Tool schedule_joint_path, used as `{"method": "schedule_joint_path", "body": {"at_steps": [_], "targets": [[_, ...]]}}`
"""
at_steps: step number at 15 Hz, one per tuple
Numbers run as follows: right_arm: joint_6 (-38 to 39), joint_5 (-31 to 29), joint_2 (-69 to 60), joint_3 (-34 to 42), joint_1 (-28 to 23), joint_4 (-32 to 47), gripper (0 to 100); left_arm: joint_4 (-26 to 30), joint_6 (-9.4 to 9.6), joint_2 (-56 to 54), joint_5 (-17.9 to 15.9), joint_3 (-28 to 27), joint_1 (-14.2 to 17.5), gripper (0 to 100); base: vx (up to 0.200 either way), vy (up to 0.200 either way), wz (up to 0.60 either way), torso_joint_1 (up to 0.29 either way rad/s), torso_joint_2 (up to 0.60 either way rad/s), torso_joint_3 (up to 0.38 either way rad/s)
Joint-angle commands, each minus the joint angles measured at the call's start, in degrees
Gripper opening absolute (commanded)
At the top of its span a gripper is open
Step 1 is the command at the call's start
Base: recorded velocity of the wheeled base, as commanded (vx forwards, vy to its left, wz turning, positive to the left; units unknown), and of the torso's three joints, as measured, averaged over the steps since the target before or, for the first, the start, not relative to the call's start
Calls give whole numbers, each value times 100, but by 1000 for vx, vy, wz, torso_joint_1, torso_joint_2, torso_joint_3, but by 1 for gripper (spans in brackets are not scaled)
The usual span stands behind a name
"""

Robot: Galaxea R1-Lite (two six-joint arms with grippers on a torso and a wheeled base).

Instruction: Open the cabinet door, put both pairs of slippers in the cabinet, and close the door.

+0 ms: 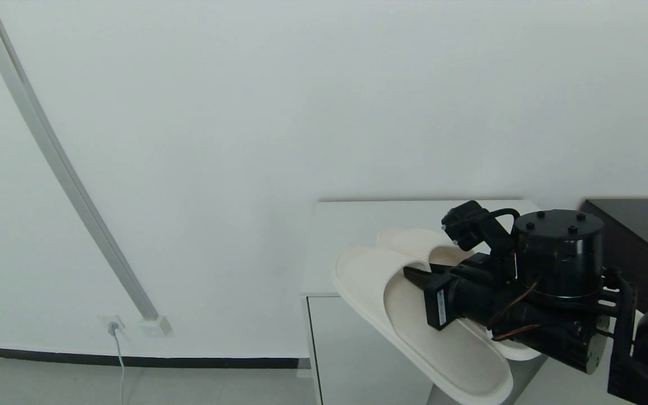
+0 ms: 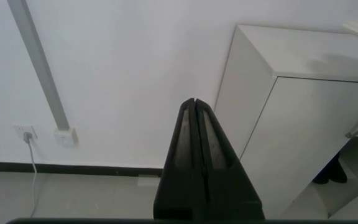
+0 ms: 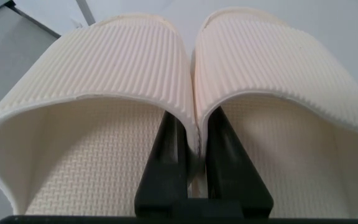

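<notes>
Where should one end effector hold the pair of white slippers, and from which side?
Pinch the two inner strap walls, which touch where the slippers lie side by side, so one grip carries both. Come from the open heel side, under the straps, as the right end effector is shut there.

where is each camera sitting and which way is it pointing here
Head view: on the robot's head, facing forward and down at the wall and white cabinet; the right gripper shows, clamping the slippers.
Left wrist view: on the left wrist, facing the cabinet past the shut left gripper.
Right wrist view: on the right wrist, looking along the right gripper into the slippers.
Shared: head and right wrist both show the slippers; head and left wrist, the cabinet.
</notes>
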Motion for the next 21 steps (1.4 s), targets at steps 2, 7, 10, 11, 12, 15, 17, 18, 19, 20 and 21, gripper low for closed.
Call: {"method": "schedule_joint_path", "body": {"at_steps": [2, 7, 10, 11, 12, 15, 17, 18, 19, 20, 21], "targets": [[-1, -15, 41, 25, 41, -7, 0, -1, -13, -5, -2, 1, 1, 0, 0, 0, 0, 0, 0, 0], [17, -6, 94, 25, 93, -7, 0, -1, -31, 4, -20, 1, 1, 0, -160, 0, 0, 8, 4, 1], [8, -24, 147, 34, 93, -16, 0, -1, -39, 4, -29, 1, 1, 0, -200, 0, 0, -5, 1, 4], [8, -24, 173, 25, 85, -25, 0, -1, -31, 4, -29, 1, 1, 0, -200, 0, 0, 2, 2, 2], [8, -24, 217, 16, 85, -33, 0, -1, -31, 4, -37, 1, 1, 0, -200, 0, 0, 2, -2, 7], [8, -33, 296, 25, 93, -33, 0, -1, -39, 4, -29, 1, 1, 0, 0, 0, 0, 0, 0, 0], [8, -24, 358, 16, 137, -33, 0, -1, -31, 4, -29, 1, 1, 0, 0, 0, 0, 0, 0, 0], [17, -33, 384, 7, 164, -42, 0, -1, -31, 4, -29, 1, 1, 0, 0, 0, 0, 0, 0, 0], [8, -33, 402, 25, 199, -104, 0, -1, -31, 4, -29, 1, 1, 0, 0, 0, 0, 0, 0, 0], [8, -33, 402, 42, 208, -121, 0, -1, -39, 4, -29, 1, 1, 0, 0, 0, 0, 0, 0, 0], [8, -33, 393, 42, 208, -121, 0, -1, -39, 4, -29, 1, 1, 0, 0, 0, 0, 0, 0, 0]]}}
